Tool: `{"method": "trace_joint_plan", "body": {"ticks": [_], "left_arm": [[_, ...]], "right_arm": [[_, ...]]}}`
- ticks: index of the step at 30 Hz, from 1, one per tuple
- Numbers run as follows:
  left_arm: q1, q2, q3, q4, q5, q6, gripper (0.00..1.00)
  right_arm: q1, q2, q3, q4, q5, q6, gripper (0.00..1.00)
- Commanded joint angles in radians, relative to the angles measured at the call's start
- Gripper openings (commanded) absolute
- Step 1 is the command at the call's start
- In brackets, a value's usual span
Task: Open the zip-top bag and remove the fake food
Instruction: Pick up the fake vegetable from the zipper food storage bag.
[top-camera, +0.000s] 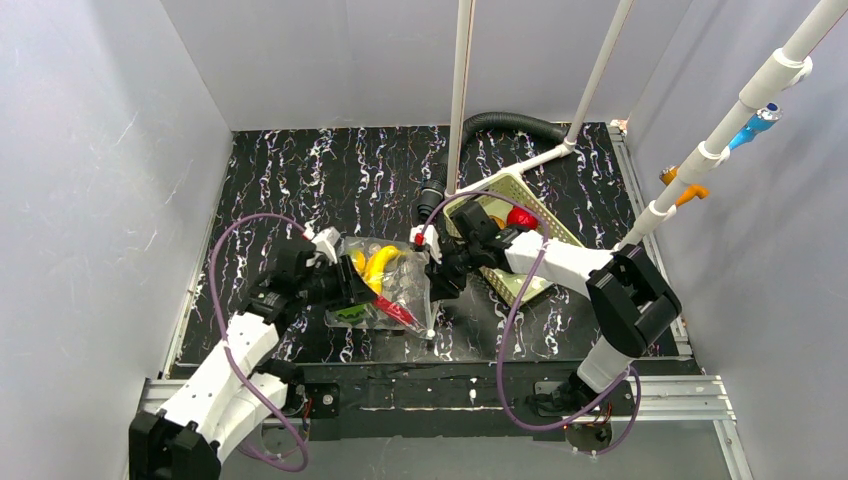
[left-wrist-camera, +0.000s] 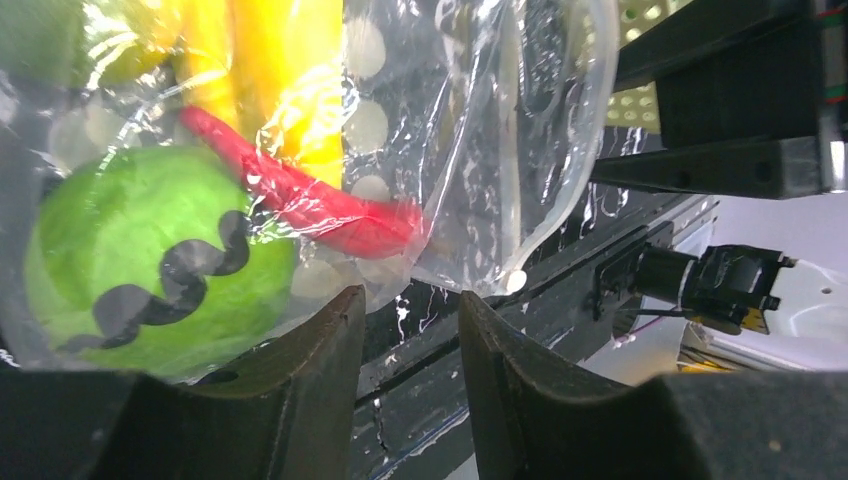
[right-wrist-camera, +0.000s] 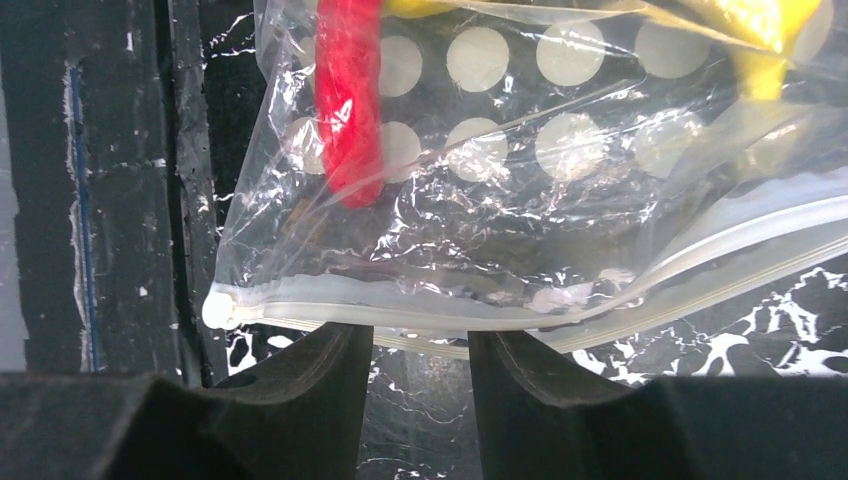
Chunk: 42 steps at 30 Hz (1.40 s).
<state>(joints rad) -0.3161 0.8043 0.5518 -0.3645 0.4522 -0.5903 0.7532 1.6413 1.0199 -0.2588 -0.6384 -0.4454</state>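
Note:
The zip-top bag (top-camera: 400, 285) lies mid-table between my grippers, holding a yellow banana (top-camera: 378, 265), a red chili (top-camera: 396, 311) and a green round piece (top-camera: 350, 313). In the left wrist view the bag (left-wrist-camera: 480, 150) sits just past my partly closed left gripper (left-wrist-camera: 410, 300), with the green piece (left-wrist-camera: 150, 260), the chili (left-wrist-camera: 310, 205) and the banana (left-wrist-camera: 290, 80) inside. My right gripper (right-wrist-camera: 418, 340) is partly closed at the bag's zip strip (right-wrist-camera: 500, 310), which crosses its fingertips. The two zip strips part toward the right. The chili (right-wrist-camera: 348, 90) lies behind the strip.
A pale green slotted basket (top-camera: 515, 190) stands right of the bag, behind the right arm, with a dark red round fruit (top-camera: 522, 217) in it. A black corrugated hose (top-camera: 505, 122) and white poles (top-camera: 462, 90) stand at the back. A metal rail (top-camera: 450, 385) runs along the near edge.

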Motion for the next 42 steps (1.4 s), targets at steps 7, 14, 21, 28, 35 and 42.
{"method": "trace_joint_plan", "body": {"ticks": [7,14,21,28,35,42], "left_arm": [[-0.164,0.164,0.012,0.031,-0.212,-0.061,0.34],[-0.176,0.208,-0.021,0.096,-0.216,-0.079,0.32],[-0.192,0.284,-0.025,0.153,-0.205,-0.082,0.27],[-0.203,0.342,-0.034,0.2,-0.205,-0.087,0.19],[-0.206,0.377,-0.028,0.218,-0.196,-0.078,0.17],[-0.206,0.266,-0.007,0.144,-0.204,-0.046,0.2]], "right_arm": [[0.005,0.049,0.063,0.03,-0.069,0.098,0.46],[0.008,0.104,0.105,0.024,-0.126,0.157,0.47],[0.027,0.153,0.145,0.02,-0.131,0.198,0.49],[0.066,0.214,0.201,-0.022,-0.09,0.189,0.54],[0.075,0.279,0.273,-0.068,-0.032,0.166,0.62],[0.084,0.288,0.291,-0.086,0.047,0.089,0.67]]}}
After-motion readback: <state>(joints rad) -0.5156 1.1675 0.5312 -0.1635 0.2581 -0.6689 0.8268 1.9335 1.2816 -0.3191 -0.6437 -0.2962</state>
